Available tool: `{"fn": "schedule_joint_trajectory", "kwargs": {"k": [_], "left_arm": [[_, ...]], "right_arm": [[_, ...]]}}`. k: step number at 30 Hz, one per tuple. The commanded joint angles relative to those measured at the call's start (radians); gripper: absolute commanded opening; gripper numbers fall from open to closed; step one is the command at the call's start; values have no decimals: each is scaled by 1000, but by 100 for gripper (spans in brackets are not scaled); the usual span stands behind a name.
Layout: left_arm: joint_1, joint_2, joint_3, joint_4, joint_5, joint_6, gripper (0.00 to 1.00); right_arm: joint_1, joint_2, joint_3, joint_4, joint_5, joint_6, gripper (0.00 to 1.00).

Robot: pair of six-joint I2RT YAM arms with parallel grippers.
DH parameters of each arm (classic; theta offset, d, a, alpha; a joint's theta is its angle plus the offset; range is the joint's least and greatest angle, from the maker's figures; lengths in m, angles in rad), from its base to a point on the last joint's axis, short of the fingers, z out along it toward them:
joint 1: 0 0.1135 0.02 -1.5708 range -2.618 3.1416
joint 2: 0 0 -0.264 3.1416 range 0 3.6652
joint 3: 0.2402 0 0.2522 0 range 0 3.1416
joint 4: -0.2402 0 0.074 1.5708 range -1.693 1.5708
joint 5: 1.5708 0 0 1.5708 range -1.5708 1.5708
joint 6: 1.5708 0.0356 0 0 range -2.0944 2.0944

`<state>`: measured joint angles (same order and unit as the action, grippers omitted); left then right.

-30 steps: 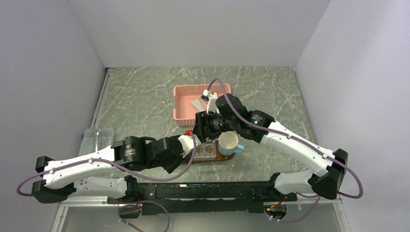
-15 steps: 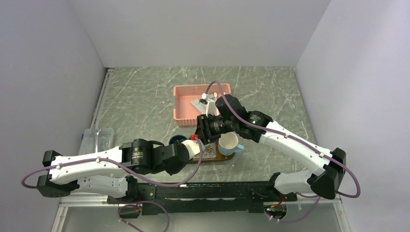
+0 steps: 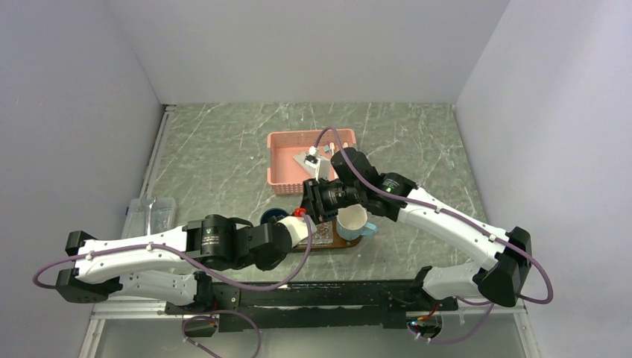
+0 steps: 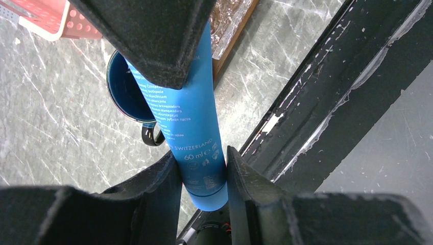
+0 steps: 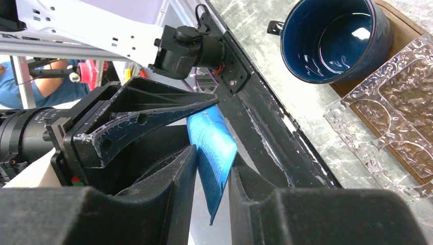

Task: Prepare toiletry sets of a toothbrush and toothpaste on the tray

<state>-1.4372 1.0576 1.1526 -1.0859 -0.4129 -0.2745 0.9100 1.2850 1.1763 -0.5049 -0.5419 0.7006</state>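
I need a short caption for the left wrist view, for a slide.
The left hand and the right hand both grip one blue toothpaste tube above a dark blue mug.

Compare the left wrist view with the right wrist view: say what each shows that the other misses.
Left wrist only: a corner of the pink basket and legible print on the toothpaste. Right wrist only: a person in blue beyond the rig. Both: the toothpaste, clamped by the left tool and right tool, the dark blue mug and the tray.
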Motion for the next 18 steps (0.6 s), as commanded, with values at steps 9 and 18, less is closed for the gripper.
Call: {"fn": "schedule_joint_trajectory", "kwargs": {"k": [9,18], "left_arm": [[-14,-52,2,85,16,19,1],[-13,-185,-86,218,48,42,66]], "right_arm": [[-6,-1,-24,61,-24,14,0],[-9,-47,-22,41,20,-13,0]]}}
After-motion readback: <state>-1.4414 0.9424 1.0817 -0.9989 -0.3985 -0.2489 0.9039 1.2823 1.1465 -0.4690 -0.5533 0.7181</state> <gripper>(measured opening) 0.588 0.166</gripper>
